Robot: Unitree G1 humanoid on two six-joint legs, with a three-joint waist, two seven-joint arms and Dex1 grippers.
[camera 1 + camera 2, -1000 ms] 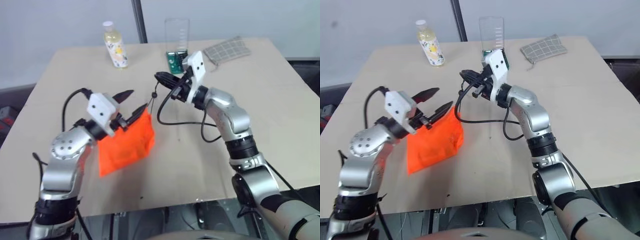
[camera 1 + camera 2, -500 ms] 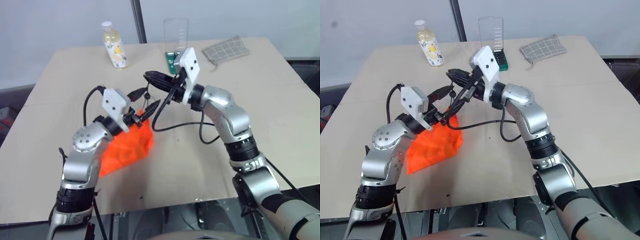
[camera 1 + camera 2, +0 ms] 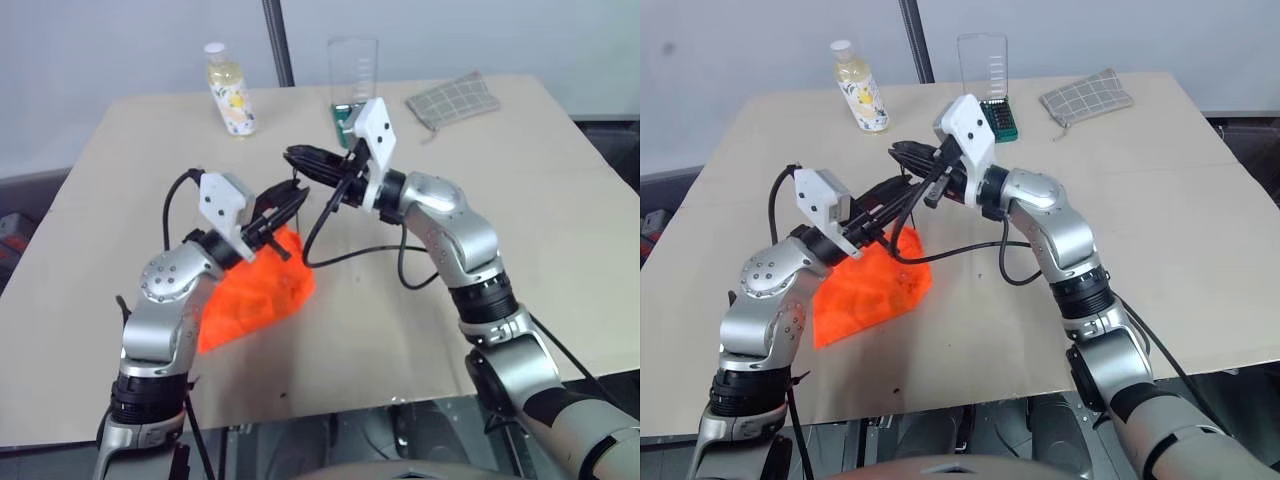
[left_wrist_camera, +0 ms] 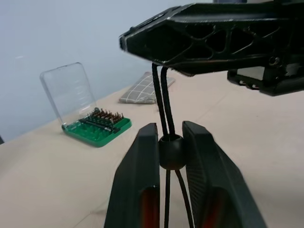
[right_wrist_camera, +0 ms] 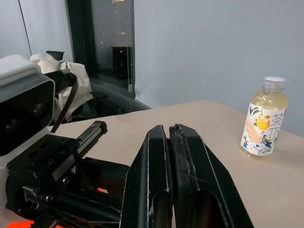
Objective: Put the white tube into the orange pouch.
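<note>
The orange pouch (image 3: 255, 295) hangs crumpled just above the table (image 3: 560, 200), below my left gripper (image 3: 288, 203). In the left wrist view my left gripper (image 4: 170, 130) is shut on a round black bead (image 4: 170, 151) threaded on the pouch's black cord (image 4: 163, 95). That cord runs up into my right gripper (image 3: 298, 158), which is shut on its end right above the left fingers (image 4: 142, 156). The right gripper's fingers (image 5: 152, 156) are pressed together in its wrist view. The white tube is out of view.
A yellow-liquid bottle (image 3: 228, 90) stands at the table's back left. A clear case with a green bit set (image 3: 352, 95) and a grey checked pouch (image 3: 455, 98) lie at the back. A dark pole (image 3: 278, 40) rises behind the table.
My left gripper, open beside the pouch's top before, has shut on the cord bead. The right gripper shifted slightly left early on, still holding the cord.
</note>
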